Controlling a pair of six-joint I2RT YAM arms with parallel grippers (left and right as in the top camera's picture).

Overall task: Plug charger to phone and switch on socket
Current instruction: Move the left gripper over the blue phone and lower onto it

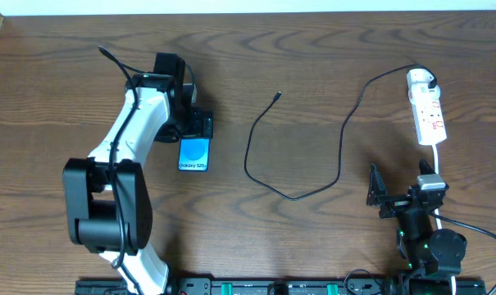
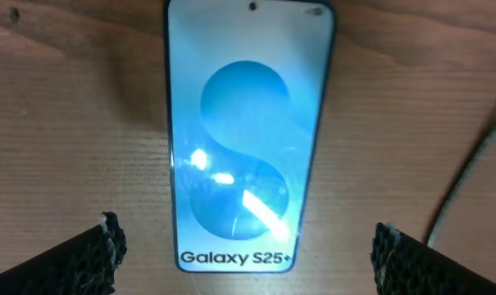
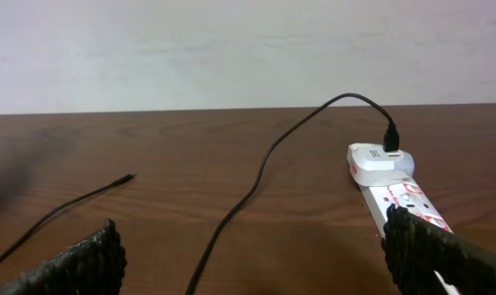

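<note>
- The right gripper (image 1: 402, 175) sits nearest the base, at about 4 o'clock on the table (image 1: 313, 49) in the overhead view. Its claw is released, jaws spread wide with nothing between them.
- In the right wrist view its fingers (image 3: 75, 264) frame wood with the black cable running across it, and the right one overlaps the near end of the socket (image 3: 407, 197).
- The left gripper (image 1: 200, 127) hangs at about 9 o'clock, over the far end of the phone (image 1: 193, 154). It is released too, grasping nothing.
- In the left wrist view the phone (image 2: 248, 139) lies flat, screen up and lit blue. The "Galaxy S25+" end lies between the wide-apart fingers (image 2: 92, 258), which are clear of its edges.
- The charger (image 1: 293, 197) lies loose mid-table, at 3 o'clock from the phone and well apart from it.
- Its cable loops down towards 6 o'clock, and the plug tip (image 1: 279, 95) rests free on the wood at 12 o'clock of the loop, touching nothing.
- The cable's other end climbs towards 2 o'clock into the white adapter (image 1: 420, 79), which is seated in the far end of the socket (image 1: 429, 115).
- The socket lies at 12 o'clock from the right gripper, lengthwise towards the far edge. Its white cord (image 1: 438, 156) runs back towards 6 o'clock.
</note>
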